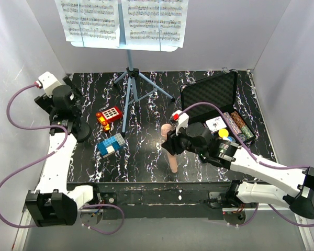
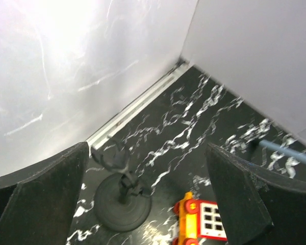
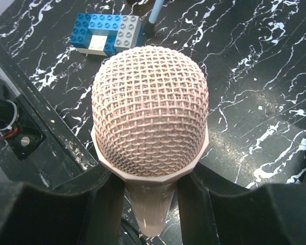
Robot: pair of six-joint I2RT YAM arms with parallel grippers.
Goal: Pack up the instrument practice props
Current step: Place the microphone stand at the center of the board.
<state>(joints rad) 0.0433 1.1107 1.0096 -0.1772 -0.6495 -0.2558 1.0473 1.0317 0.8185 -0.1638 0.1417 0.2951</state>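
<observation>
Currently I'm gripping the seemingly light, stiff mic [image 3: 150,112] below its mesh, right end effector [image 3: 150,204] clamped, left end effector [image 2: 145,199] apart.

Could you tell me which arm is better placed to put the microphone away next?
Right, probably: the right gripper is clamped on the microphone, beside the open case. The left gripper is open, empty, at the far left above the round stand base.
</observation>
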